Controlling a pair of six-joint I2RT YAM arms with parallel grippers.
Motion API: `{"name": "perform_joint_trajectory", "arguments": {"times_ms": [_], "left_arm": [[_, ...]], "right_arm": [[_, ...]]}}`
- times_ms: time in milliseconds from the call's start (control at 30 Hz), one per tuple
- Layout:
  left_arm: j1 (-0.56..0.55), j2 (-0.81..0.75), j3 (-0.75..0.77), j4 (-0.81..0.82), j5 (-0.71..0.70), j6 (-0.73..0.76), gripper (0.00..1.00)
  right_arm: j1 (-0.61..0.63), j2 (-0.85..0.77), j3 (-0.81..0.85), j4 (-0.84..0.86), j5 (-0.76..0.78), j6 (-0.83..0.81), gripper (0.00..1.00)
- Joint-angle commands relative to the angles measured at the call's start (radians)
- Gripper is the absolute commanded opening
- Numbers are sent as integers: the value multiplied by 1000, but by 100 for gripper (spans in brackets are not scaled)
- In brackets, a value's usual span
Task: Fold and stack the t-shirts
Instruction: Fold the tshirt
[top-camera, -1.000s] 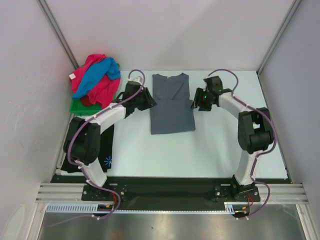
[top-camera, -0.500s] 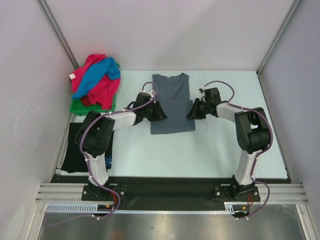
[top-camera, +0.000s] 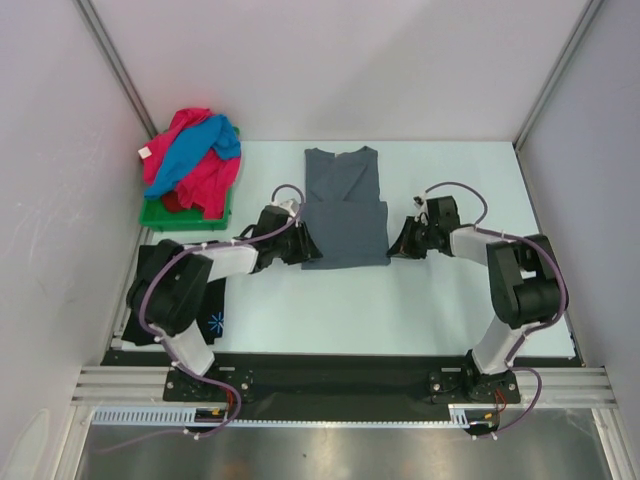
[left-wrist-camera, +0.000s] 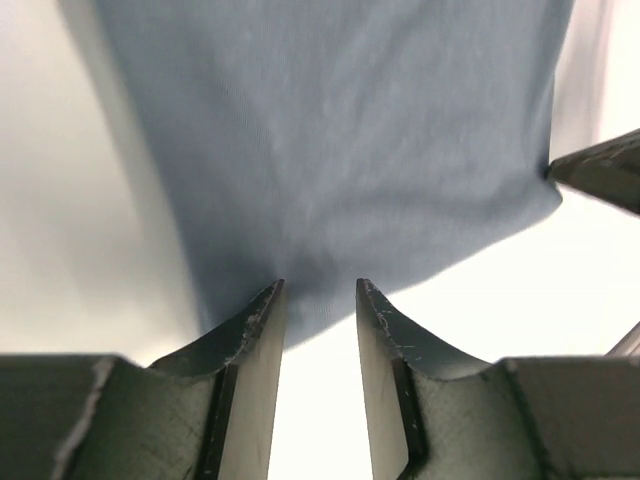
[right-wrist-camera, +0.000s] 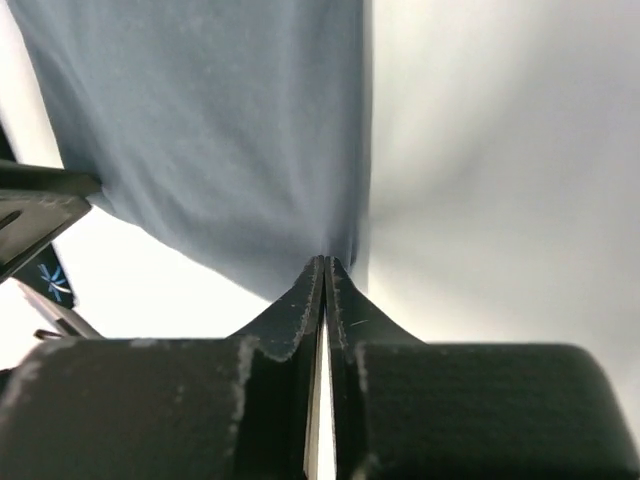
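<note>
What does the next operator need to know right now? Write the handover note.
Left gripper: open, jaws apart at the near left hem corner of the grey t-shirt, not yet closed on it.
Right gripper: shut, apparently pinching the near right hem corner.
Things: the grey t-shirt lies flat mid-table, sleeves seemingly tucked in. The black t-shirt lies at the near left edge, partly under the left arm. The pink and blue t-shirts are heaped on the green tray, far left.
Left to do: close the left grip, fold the grey t-shirt, stack it, then work through the heap.
</note>
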Motion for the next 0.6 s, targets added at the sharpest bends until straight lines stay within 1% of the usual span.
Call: {"name": "perform_joint_trajectory", "arguments": {"times_ms": [0,33,100,167,200,233,267,333,367,433,500,533,567], "left_arm": [[2,-124,-32,-54,-41,48,41],[2,-156,-38,-54,-43,40,42],[4,-173,-37,-44,-41,32,43],[2,-146,-26,-19,-18,14,43],[2,-128,-3,-11,-9,11,43],[4,-80,6,1,2,0,43],[5,-60,17,7,8,-4,43],[15,-10,17,47,31,-27,43],[21,1,6,59,43,-35,42],[42,3,-47,81,48,-46,42],[62,-23,-108,95,31,-40,42],[68,-34,-124,93,26,-25,42],[74,-45,-138,84,25,-18,42]], "right_arm": [[21,-104,48,-117,84,-55,6],[39,-110,60,-125,82,-47,7],[59,-106,93,-117,79,-35,9],[82,-69,120,-70,46,0,11],[87,-43,132,-54,-11,19,10],[100,12,139,-30,-40,37,11],[108,32,142,22,-63,71,11],[120,78,143,38,-105,83,11],[121,88,136,74,-118,92,11],[116,85,91,81,-132,83,11],[90,71,52,79,-120,51,11],[76,65,1,82,-119,43,11],[37,59,-19,92,-119,36,11]]}}
